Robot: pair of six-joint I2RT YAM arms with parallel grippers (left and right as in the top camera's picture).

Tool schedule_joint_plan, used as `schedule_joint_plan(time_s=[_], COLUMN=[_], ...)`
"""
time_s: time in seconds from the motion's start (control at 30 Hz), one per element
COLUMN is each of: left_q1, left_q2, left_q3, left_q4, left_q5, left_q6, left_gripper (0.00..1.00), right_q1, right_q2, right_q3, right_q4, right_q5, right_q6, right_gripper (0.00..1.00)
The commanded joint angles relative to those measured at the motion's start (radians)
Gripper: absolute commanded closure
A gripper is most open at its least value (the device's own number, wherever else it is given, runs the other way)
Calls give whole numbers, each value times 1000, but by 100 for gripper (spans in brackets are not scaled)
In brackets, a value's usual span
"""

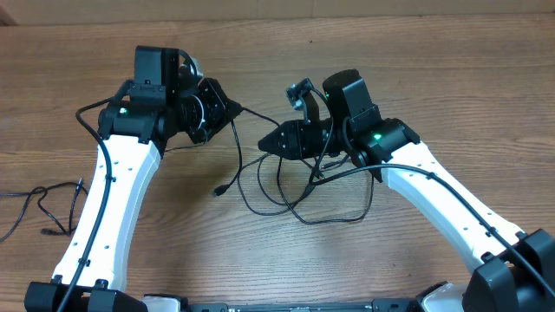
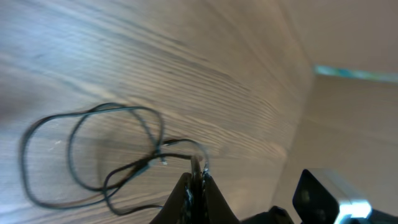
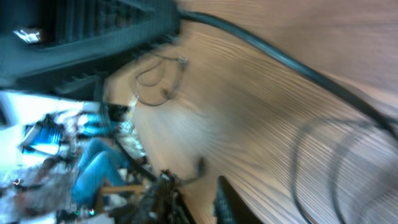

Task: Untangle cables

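Left to right across the table [image 1: 416, 52].

(a) Far left: one freed cable [image 1: 39, 198] lies by itself on the wood, well apart from the rest. I judge this share of the task done.

(b) My left jaws [image 1: 230, 109] are pressed fully together on a held cable [image 1: 240, 156]. In my left wrist view the thin cord sits right at the closed fingertips. From there one strand drops down the table to a small plug end, and another runs right toward my other arm.

(c) Centre: the knotted loops [image 1: 329, 222] lie on the table below and between my two arms, several thin black turns crossing one another. The held cable appears to run into them, so I judge the separation here incomplete. At least two cords remain to be parted and laid out singly.

(d) My right jaws [image 1: 267, 143] point left, above the upper edge of the loops. In the blurred right wrist view they [image 3: 194, 186] stand a little apart. A short dark cord end shows in the gap, just beside one finger. I cannot tell whether it touches either finger; nothing is visibly clamped.

Overall, as I judge it: roughly one cable out of three is free, and the central crossing is unresolved.
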Motion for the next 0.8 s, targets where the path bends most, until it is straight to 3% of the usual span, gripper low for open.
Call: schedule_joint_plan(time_s=[0.0,0.1,0.23,0.33,0.37,0.53,0.77], left_q1=[0,0,-1,-29,-34,-66,-73], left_q2=[3,3,3,5,5,5,9], left_q3=[21,19,19,19,19,19,19], left_q4=[-40,-88,-89,-88,-88,-89,-90], left_q5=[-100,-139,-139,-162,-170,-234,-235], left_q6=[-39,-40,-72,-116,-124,-138,-149], left_gripper=[96,96,96,96,96,96,96], right_q1=[-25,-90,-177,-244,-260,-335,-345], right_q2=[-19,-19,-19,-19,-19,-19,-19], right_q3=[25,25,25,23,18,-80,-296], right_q4=[-83,-217,-346,-458,-488,-487,-295], right_q5=[192,312,409,492,531,565,487], right_q6=[-6,-6,-6,-6,-6,-7,-2], right_gripper=[64,41,25,3,0,0,1])
